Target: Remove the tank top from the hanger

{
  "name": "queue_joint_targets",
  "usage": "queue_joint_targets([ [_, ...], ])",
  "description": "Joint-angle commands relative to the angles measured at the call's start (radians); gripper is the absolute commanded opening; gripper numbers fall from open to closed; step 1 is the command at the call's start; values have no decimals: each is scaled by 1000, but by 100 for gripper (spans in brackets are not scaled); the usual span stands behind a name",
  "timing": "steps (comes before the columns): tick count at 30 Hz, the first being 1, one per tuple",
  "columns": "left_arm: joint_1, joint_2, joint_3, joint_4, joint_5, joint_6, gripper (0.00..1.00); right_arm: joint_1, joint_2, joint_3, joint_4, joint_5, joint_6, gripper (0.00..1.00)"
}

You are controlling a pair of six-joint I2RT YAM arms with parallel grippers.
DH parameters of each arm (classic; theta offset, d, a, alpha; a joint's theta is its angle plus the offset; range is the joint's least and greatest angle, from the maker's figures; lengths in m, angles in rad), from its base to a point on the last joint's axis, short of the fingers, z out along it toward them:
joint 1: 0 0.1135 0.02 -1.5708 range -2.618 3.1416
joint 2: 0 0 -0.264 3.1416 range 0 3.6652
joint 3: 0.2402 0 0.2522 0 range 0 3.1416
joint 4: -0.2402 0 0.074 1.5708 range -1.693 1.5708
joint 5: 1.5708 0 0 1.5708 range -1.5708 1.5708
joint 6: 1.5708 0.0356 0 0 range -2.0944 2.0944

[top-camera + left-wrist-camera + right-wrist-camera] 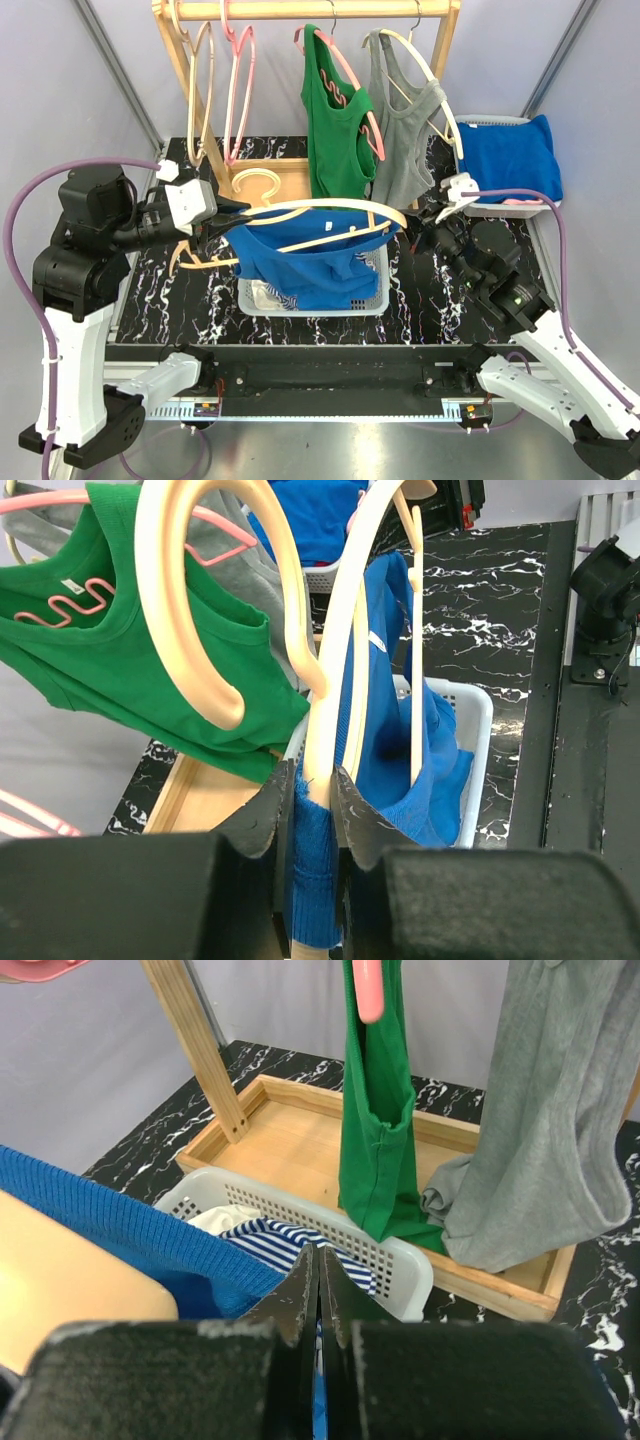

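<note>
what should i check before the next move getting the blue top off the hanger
1. Left gripper clamped on the hanger: ok.
2. Blue top strap free of the left jaws: not ok, blue fabric is pinched in with the hanger.
3. Right gripper has hold of the blue top: cannot tell; it is shut, with a sliver of blue below the fingers.
4. Basket under the blue top: ok.
5. Hanger apart from the green top behind it: cannot tell.
</note>
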Motion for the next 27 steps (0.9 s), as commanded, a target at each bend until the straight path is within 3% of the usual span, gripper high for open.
queue_joint_targets([
  [1, 4, -2, 52, 74, 35, -18, 0, -16, 7, -29, 6, -20, 51, 0],
  [4, 4, 0, 49, 75, 20, -3, 0, -15, 7, -9, -1, -33, 17, 1],
  [7, 4, -25, -1, 63, -60, 95, 0, -15, -25, 64, -47, -46, -79, 36],
  [9, 5, -35, -87, 83, -123, 133, 0, -16, -25, 129, -91, -101, -138, 54],
  [12, 8, -63, -196, 165, -204, 137, 0, -15, 2, 187, -142, -135, -172, 63],
  [16, 10, -57, -204, 187, -159, 157, 0, -16, -2, 238, -126, -147, -182, 66],
  [19, 10, -14, -175, 158, -72, 204, 0, -15, 22, 304, -98, -252, -216, 67],
  [27, 8, 47, -109, 55, 124, 298, 0, -15, 206, 545, -246, -657, -320, 67],
])
